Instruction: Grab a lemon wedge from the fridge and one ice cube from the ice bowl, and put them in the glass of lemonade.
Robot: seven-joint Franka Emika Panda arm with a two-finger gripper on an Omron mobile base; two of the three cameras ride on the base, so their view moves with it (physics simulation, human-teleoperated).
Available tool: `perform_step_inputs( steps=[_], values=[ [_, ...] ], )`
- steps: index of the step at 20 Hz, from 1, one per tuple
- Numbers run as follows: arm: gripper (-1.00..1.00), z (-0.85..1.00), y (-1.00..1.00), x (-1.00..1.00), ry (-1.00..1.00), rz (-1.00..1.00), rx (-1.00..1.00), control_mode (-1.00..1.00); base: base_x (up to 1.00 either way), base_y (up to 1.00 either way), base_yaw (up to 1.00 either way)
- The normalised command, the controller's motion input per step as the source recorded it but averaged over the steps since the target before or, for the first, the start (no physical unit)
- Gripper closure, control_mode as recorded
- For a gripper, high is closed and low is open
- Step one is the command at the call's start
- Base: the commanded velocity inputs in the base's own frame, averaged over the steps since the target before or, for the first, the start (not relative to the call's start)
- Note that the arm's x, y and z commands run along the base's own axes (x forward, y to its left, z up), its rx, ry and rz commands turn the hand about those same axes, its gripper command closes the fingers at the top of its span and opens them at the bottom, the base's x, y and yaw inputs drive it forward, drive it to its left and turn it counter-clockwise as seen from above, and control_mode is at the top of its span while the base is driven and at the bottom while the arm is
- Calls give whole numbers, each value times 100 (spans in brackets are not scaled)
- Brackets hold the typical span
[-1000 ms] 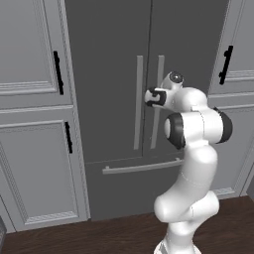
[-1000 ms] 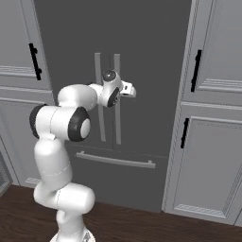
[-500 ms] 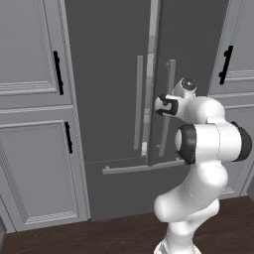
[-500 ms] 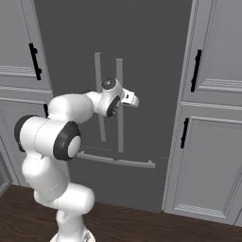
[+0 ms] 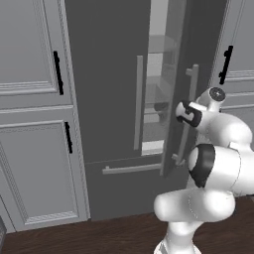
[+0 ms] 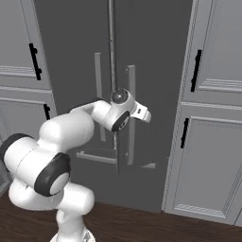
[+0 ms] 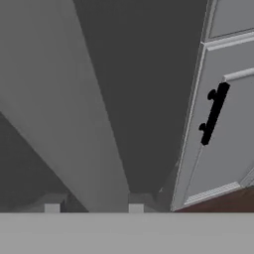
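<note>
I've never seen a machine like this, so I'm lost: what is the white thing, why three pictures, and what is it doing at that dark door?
The white jointed thing is a robot arm. Two pictures come from cameras behind it, left and right; the third looks along its hand. Its two-finger gripper straddles the long grey bar handle of the tall dark grey fridge. The right fridge door stands ajar, showing pale shelves inside. Light grey panelled cabinets with black handles flank the fridge, above a dark wooden floor.
</note>
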Motion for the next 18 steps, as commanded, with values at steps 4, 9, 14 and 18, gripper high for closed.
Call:
perform_step_inputs(
  steps=[4, 9, 14, 18],
  values=[
    [100, 1, -99, -78, 0, -14, 9, -100, 0, 0, 0],
    [100, 12, -95, -61, 0, -14, 6, -100, 0, 0, 0],
    [100, 25, -75, -33, 0, -14, 2, -100, 0, 0, 0],
    [100, 17, -35, -22, 0, -13, 0, -100, 0, 0, 0]
  ],
)
